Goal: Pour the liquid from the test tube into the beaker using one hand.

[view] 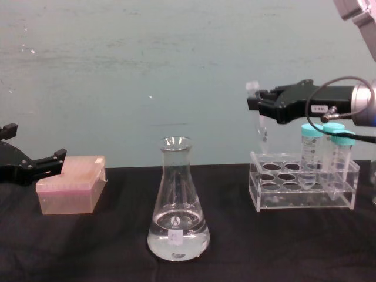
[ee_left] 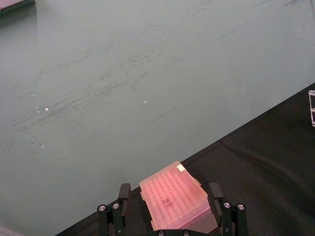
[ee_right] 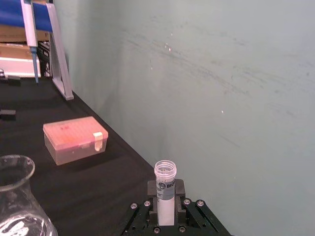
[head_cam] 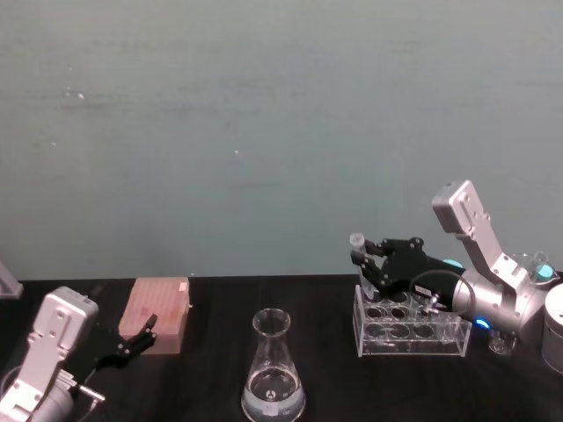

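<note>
Test tube [view: 261, 130] upright between fingers [ee_right: 151, 191] of right gripper [view: 254, 104] — above rack [view: 305, 201]

Bare table [view: 235, 247] between beaker [view: 177, 200] and tube rack [view: 304, 191].

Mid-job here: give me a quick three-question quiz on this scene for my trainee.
1. True or false: the right pincer holds the test tube upright above the acrylic tube rack.
2. Fill in: the conical flask already holds clear ___ in its base.
3. What lies nearest the open left pincer? A. pink tip box B. conical flask C. acrylic tube rack
Key: 1 true; 2 liquid; 3 A.
</note>
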